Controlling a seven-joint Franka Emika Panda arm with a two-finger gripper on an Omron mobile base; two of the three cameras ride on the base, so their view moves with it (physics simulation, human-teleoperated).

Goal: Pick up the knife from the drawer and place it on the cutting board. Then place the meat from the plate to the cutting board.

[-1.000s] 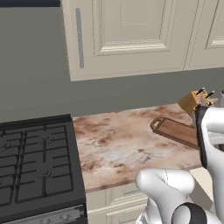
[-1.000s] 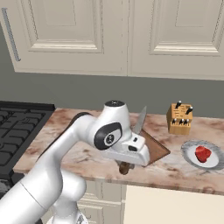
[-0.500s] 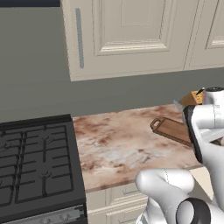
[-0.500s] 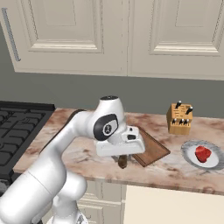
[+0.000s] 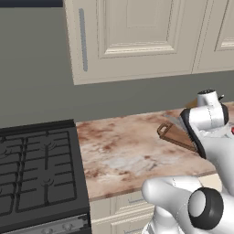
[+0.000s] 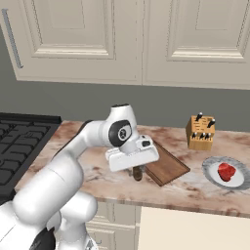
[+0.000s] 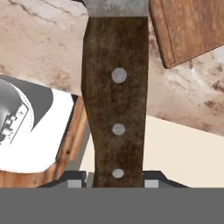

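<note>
Knife (image 7: 114, 100) sat clamped by its brown riveted handle in the claw (image 7: 113, 177), held above the front edge of the bench (image 6: 97, 166) just left of the board (image 6: 166, 165). To do the step well, the judgement was that the arm needed to carry the knife right and back until it hung fully over the board, level the blade flat, lower it inside the raised rim, and only then let go, so it would not tip off onto the marble. Left to right, the room held a black stove (image 5: 36, 173), then the mottled brown bench with the board, a tan knife block (image 6: 200, 133) behind, and the plate (image 6: 214, 173) with the red meat (image 6: 225, 171). Cream cabinets (image 6: 122, 39) hung above a grey wall.
</note>
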